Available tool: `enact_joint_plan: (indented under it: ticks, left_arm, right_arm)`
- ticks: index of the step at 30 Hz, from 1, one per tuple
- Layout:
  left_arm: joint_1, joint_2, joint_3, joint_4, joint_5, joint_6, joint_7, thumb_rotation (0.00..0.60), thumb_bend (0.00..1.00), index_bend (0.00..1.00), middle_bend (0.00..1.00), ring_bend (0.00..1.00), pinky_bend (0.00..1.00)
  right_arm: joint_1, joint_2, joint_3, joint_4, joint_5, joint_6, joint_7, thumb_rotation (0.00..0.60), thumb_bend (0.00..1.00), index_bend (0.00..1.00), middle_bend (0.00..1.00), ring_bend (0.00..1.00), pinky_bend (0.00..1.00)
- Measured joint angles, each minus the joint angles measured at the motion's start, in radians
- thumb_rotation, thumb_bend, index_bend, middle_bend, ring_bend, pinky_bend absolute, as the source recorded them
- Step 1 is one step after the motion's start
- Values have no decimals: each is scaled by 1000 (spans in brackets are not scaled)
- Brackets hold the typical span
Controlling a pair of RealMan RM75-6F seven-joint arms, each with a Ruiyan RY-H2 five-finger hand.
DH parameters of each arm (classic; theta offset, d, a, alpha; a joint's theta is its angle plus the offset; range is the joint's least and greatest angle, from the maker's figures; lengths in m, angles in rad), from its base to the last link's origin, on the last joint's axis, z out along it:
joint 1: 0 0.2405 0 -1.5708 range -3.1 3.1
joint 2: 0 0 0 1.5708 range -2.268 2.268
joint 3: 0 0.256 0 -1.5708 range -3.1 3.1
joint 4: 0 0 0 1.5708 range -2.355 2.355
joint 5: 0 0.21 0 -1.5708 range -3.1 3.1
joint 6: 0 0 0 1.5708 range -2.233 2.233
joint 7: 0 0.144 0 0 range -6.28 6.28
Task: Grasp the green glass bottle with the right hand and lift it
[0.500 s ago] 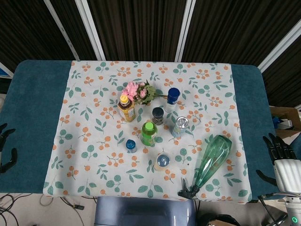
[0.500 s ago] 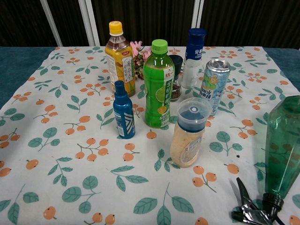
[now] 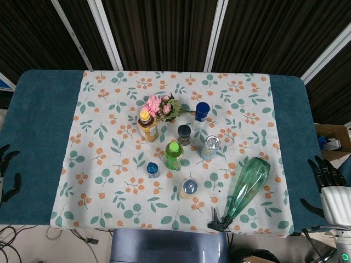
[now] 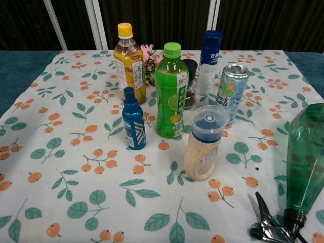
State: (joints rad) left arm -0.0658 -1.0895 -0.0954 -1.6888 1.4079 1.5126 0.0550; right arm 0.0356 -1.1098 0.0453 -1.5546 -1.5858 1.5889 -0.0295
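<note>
The green glass bottle (image 3: 248, 186) lies on its side near the table's front right corner, its black trigger spray head pointing toward the front edge. In the chest view the green glass bottle (image 4: 306, 158) fills the right edge, with the spray trigger at the bottom. My right hand (image 3: 329, 184) hangs off the table's right edge, fingers apart and holding nothing, well clear of the bottle. My left hand (image 3: 6, 173) sits at the far left edge, also empty with fingers spread. Neither hand shows in the chest view.
On the floral cloth (image 3: 109, 164) stand a green plastic bottle (image 4: 171, 92), a yellow-capped tea bottle (image 4: 129, 56), a small blue spray bottle (image 4: 133, 119), a clear-lidded jar (image 4: 204, 144), a drink can (image 4: 232, 93), a blue-capped white bottle (image 4: 209, 56), a dark jar and pink flowers (image 3: 160, 105).
My right hand has stayed still at the right edge. The left hand has stayed still too. The bottle has not moved.
</note>
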Motion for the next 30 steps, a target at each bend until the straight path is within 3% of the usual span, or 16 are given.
enact_joint_plan:
  ticks: [13,19,30]
  left_arm:
    - [2,-3,-6,-6,-15,4,5,600,521,175,58,34,0]
    - [4,-5,-10,-9,-26,5,9,600,522,175,57,34,0]
    - [2,-17,-7,-19,-41,-1,53,600,523,175,58,34,0]
  right_arm:
    - [14,8,-18,23,-26,-37,-7,600,130,0,20,40,169]
    - [55,25,-37,111,-99,-74,-28,600,130,0,22,41,169]
    - [199,31,-73,328,-267,-153,45,600,130,0,23,41,169]
